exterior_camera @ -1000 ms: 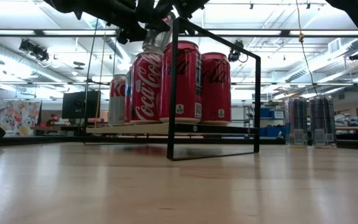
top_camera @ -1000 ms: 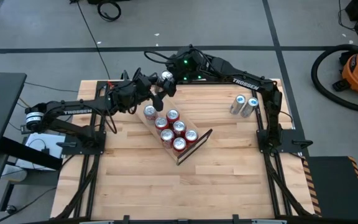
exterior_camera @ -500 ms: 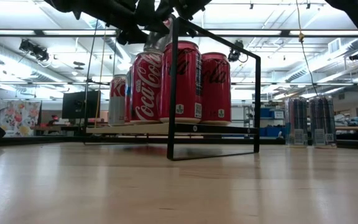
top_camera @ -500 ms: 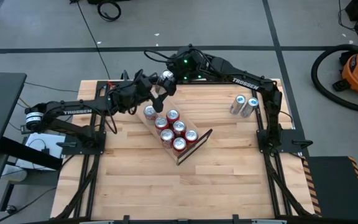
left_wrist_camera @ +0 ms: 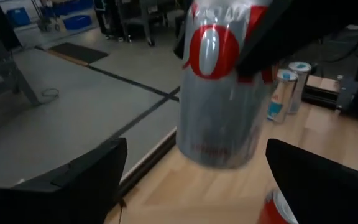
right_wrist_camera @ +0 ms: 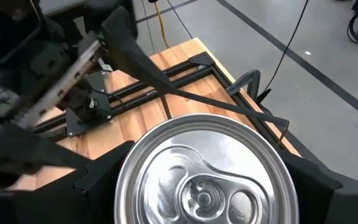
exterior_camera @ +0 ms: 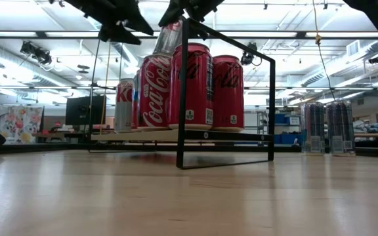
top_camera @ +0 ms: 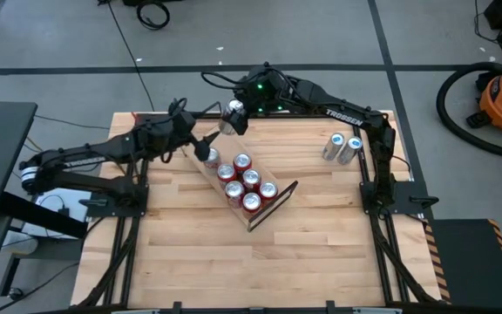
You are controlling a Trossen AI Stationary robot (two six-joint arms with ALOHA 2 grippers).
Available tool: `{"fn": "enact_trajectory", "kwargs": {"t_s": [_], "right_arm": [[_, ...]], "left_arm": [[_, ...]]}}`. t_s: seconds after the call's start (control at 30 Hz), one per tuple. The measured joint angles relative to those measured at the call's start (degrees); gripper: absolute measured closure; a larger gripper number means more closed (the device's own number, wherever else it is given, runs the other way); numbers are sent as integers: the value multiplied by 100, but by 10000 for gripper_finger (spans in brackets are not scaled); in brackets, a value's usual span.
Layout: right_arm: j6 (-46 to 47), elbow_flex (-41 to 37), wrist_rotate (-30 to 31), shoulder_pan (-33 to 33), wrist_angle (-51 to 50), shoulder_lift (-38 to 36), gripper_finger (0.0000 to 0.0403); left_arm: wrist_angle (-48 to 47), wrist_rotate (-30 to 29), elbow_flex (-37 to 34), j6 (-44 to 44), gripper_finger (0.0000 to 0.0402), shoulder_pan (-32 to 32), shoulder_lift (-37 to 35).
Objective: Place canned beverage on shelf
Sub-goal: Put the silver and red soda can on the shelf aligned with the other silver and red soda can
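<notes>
A silver can with a red mark [left_wrist_camera: 221, 93] hangs in my right gripper [top_camera: 234, 116] above the far left end of the shelf; its top fills the right wrist view [right_wrist_camera: 207, 168]. The shelf [top_camera: 277, 199], a light-wood plank with black wire end frames, lies slantwise mid-table and carries several red cans [top_camera: 249, 179] standing upright. My left gripper [top_camera: 200, 142] is open and empty just left of the held can, its fingers [left_wrist_camera: 73, 180] wide apart on either side of it without touching. My right gripper pinches the silver can's upper side wall [left_wrist_camera: 253, 53] between its two fingers, one on each side just under the rim. The fingers [right_wrist_camera: 316, 180] come from the right, slanting down. The can hangs a little tilted [exterior_camera: 168, 39], clear of the shelf and the red cans.
Two slim silver-blue cans [top_camera: 342, 148] stand near the table's right edge, by the right arm's base. Bare table [top_camera: 234, 262] lies on the near side of the shelf. The shelf's near wire frame [exterior_camera: 225, 105] stands upright in front of the low camera.
My left gripper has drawn back from the silver can toward the table's left edge. The can stays in my right gripper at about the same place above the shelf's far left end.
</notes>
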Motion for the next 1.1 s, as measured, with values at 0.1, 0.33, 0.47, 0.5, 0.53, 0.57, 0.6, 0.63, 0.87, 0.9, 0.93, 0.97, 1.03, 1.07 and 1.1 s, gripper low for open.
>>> {"fn": "enact_trajectory", "kwargs": {"t_s": [0.1, 0.33, 0.47, 0.5, 0.53, 0.57, 0.6, 0.63, 0.87, 0.9, 0.93, 0.97, 1.03, 1.07, 1.1], "right_arm": [[-19, 0, 16, 0, 2, 0, 82], [-25, -560, 183, 43, 511, 0, 82], [94, -1083, 301, 110, 990, 0, 82], [129, -1199, 302, 117, 1106, 0, 82], [149, -1322, 304, 126, 1303, 2, 82], [156, -1461, 329, 139, 1500, 2, 82], [176, -1593, 387, 151, 1666, 0, 82], [201, -1706, 455, 155, 1769, -2, 82], [313, -2325, 613, 148, 2271, -2, 82], [332, -2414, 613, 138, 2293, -2, 82], [334, -2487, 610, 121, 2274, -2, 82], [334, -2544, 594, 109, 2265, 1, 82], [336, -2651, 584, 76, 2335, 2, 82], [347, -2705, 569, 55, 2380, 0, 82], [356, -2756, 553, 34, 2396, 0, 82]], "left_arm": [[-282, -2, -1, -171, 5, -65, -228], [-611, -1, -1, -687, 5, -137, -544], [-665, -2, -1, -1077, 5, -135, -672], [-659, -2, -1, -1177, 5, -135, -710], [-667, -1, -1, -1259, 5, -135, -742], [-661, 0, -1, -1339, 5, -135, -768], [-658, 0, -1, -1404, 5, -135, -801], [-669, 3, -1, -1487, 5, -135, -838], [-646, 12, -1, -1841, 5, -135, -1018], [-678, 17, -4, -1844, 5, -135, -1040], [-681, 17, -7, -1846, 5, -135, -1052], [-654, 17, -7, -1863, 5, -135, -1054], [-671, 70, -7, -1940, 5, -135, -1054], [-671, 109, -7, -1966, 5, -135, -1051], [-670, 113, -7, -1971, 5, -135, -1050]]}}
